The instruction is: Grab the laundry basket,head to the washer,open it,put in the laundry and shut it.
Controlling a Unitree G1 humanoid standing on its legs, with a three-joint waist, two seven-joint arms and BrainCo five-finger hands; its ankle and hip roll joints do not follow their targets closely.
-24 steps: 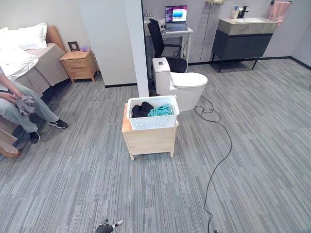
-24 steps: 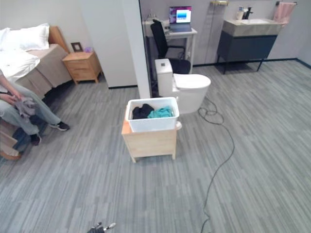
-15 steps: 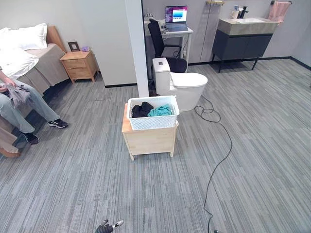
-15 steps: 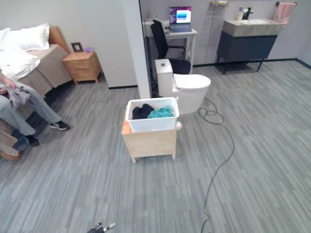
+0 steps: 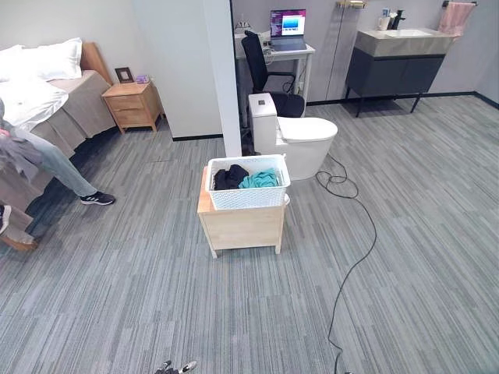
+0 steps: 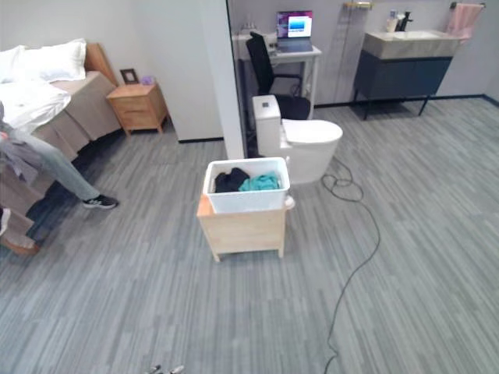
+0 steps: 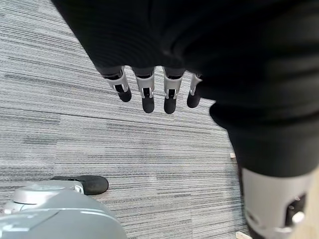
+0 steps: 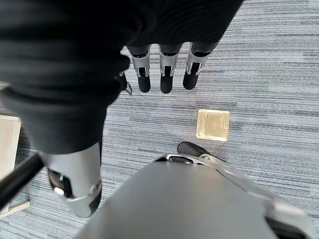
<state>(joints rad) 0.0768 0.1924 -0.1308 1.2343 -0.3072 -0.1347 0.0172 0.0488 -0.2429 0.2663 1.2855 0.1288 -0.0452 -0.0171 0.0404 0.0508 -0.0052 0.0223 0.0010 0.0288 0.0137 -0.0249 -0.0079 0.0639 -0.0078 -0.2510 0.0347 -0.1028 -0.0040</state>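
Left eye view is showing the white perforated plastic laundry basket sitting on top of a low pale wooden stand, reaching close to the stand's right edge and leaving a strip of bare wood along the left edge; dark and teal clothes are lying inside it, so the load looks ready to be carried off, and raising it on the stand probably spares the robot a deep bend. A white toilet is standing just behind the stand, a person is sitting on the bed at the room's left edge, and I am seeing no washer. The right eye view is giving the same layout, with the basket well apart from the robot across the grey striped carpet. In the left wrist view the left hand is hanging over the carpet with its fingers straight, spread slightly and holding nothing. In the right wrist view the right hand is hanging likewise, fingers relaxed and empty, above a square brass floor plate. Both hands are idling because the robot, in my judgement, is yet to walk up to the basket.
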